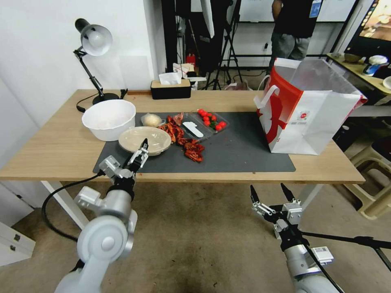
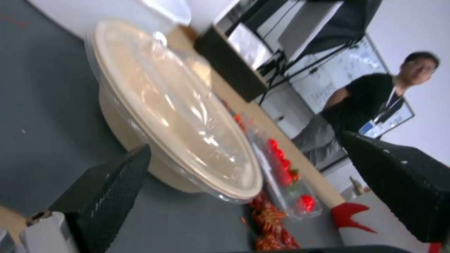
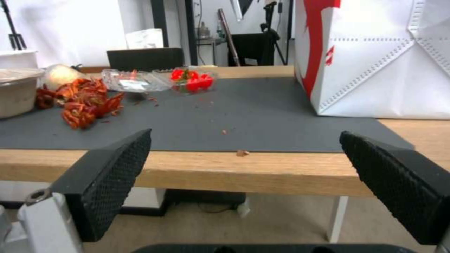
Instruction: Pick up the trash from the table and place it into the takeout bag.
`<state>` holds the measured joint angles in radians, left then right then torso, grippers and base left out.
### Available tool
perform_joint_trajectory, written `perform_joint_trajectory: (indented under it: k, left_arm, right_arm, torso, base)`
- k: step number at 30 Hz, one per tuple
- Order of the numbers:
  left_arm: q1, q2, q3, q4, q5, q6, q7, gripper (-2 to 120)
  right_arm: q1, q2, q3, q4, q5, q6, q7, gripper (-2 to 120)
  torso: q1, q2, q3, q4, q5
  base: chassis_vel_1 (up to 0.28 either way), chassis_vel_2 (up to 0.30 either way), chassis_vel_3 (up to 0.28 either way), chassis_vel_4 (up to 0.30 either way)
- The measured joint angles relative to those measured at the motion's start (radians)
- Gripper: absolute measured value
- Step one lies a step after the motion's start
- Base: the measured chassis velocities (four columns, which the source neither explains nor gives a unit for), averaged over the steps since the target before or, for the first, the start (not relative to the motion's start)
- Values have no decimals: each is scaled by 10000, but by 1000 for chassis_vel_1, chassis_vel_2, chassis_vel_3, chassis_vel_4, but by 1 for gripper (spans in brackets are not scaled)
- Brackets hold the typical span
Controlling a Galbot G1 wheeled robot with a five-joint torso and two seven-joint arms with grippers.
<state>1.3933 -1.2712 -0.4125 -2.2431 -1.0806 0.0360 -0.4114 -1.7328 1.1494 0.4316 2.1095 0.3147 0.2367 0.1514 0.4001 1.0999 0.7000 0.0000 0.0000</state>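
Observation:
On the table (image 1: 57, 146), a beige lidded bowl (image 1: 144, 139) sits on the dark mat (image 1: 240, 150). My left gripper (image 1: 140, 152) is open at the bowl's near rim; in the left wrist view the bowl (image 2: 178, 116) lies just ahead of the spread fingers (image 2: 112, 196). Beside it lie red crayfish shells (image 1: 185, 142), a small clear tub (image 1: 151, 119) and a clear tray of cherry tomatoes (image 1: 207, 121). The takeout bag (image 1: 309, 110) stands upright at the mat's right end. My right gripper (image 1: 272, 193) hangs open in front of the table's front edge, facing the bag (image 3: 375, 59) and shells (image 3: 87, 100).
A large white bowl (image 1: 108, 118) stands left of the lidded bowl. A desk lamp (image 1: 93, 40) and a black tissue box (image 1: 170, 87) are along the table's far edge. A beige stool (image 1: 374, 179) stands right of the table. A person stands in the room behind.

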Motion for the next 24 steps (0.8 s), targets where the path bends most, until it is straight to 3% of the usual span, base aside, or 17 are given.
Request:
perform_joint_trajectory:
  k: [6,14,20,24]
  left_arm:
    - [-826,137,-14,663,-1105,603,-485,100]
    - [-1513,214,43,1211,-1535,1222,-1072,100]
    - [-1852,233,5,1757,-1672,1256,-1271,99]
    - [-2182,233,7,2105,-1851,1285,-1295,89]
  right_arm:
    - [-14,-36,93,-6,0,-13,32,100]
    - [172,-132,202,7,-9,-85,130,100]
    - [266,-43,201,-73,-32,-116,146,100]
    - [307,-15,201,-96,-68,-139,161,100]
  torso:
    - [0,-1,0,-1,-2]
    - [0,0,0,0,-1]
    - [0,0,0,0,0]
    - [1,0,0,0,0]
  base:
    - [0,0,0,0]
    - [0,0,0,0]
    - [0,0,0,0]
    - [0,0,0,0]
